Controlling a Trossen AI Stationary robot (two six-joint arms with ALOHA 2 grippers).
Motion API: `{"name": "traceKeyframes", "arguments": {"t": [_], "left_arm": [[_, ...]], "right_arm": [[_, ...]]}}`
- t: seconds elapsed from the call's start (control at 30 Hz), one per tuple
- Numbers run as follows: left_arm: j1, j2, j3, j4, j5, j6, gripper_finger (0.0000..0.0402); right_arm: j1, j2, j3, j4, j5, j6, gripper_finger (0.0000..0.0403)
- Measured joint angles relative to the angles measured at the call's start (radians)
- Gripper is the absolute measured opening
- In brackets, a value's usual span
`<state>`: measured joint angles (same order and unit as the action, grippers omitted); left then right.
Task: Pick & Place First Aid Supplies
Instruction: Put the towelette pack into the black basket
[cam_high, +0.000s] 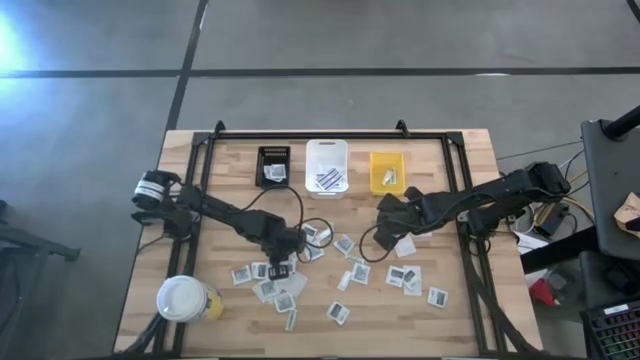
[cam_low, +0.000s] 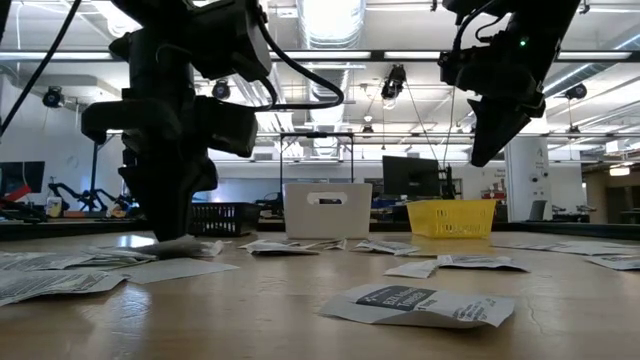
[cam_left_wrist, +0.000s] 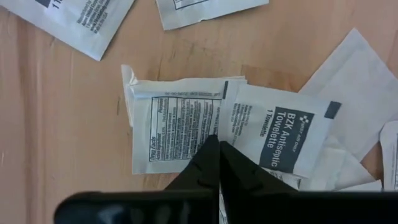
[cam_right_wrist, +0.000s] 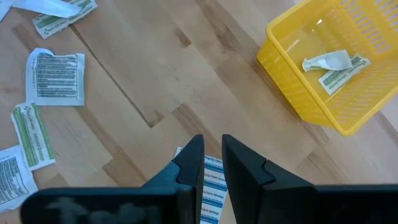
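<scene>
The left gripper (cam_left_wrist: 217, 146) is seen pressed down on the wooden table (cam_high: 450, 310), its fingers drawn fully together on the edge of a white packet with fine print (cam_left_wrist: 171, 127). A second packet marked BZK Antiseptic Towelette (cam_left_wrist: 277, 134) lies just beside the fingertips, overlapping the first. Whether the first packet is truly pinched or merely touched cannot be told.

The right gripper (cam_right_wrist: 211, 152) is held above the table, its fingers narrowly apart with a blue-striped white packet (cam_right_wrist: 211, 183) on the table beneath them. The yellow bin (cam_right_wrist: 329, 68) is seen ahead of this gripper and to one side, with two items inside: a crumpled white wrapper (cam_right_wrist: 326, 60) and a green-striped packet (cam_right_wrist: 341, 76). Three bins are counted along the far edge in the high view: black (cam_high: 273, 166), white (cam_high: 327, 166) and yellow.

Some twenty loose packets are scattered between and around the two grippers; an exact count cannot be made. One white-lidded cup (cam_high: 183, 298) is set well away from the left gripper, by the near edge.
</scene>
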<state>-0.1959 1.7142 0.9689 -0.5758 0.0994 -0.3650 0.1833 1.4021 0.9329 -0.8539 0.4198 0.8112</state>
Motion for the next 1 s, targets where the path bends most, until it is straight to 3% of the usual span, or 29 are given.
{"name": "traceKeyframes", "arguments": {"t": [0.8,1.0], "left_arm": [[0.001,-0.145,0.013,-0.039,0.018,0.026,0.0003],[0.012,-0.145,0.012,-0.037,-0.059,0.164,0.0029]], "right_arm": [[0.000,0.000,-0.006,0.002,0.001,-0.002,0.0052],[0.000,0.000,-0.006,0.005,0.001,0.000,0.0052]]}}
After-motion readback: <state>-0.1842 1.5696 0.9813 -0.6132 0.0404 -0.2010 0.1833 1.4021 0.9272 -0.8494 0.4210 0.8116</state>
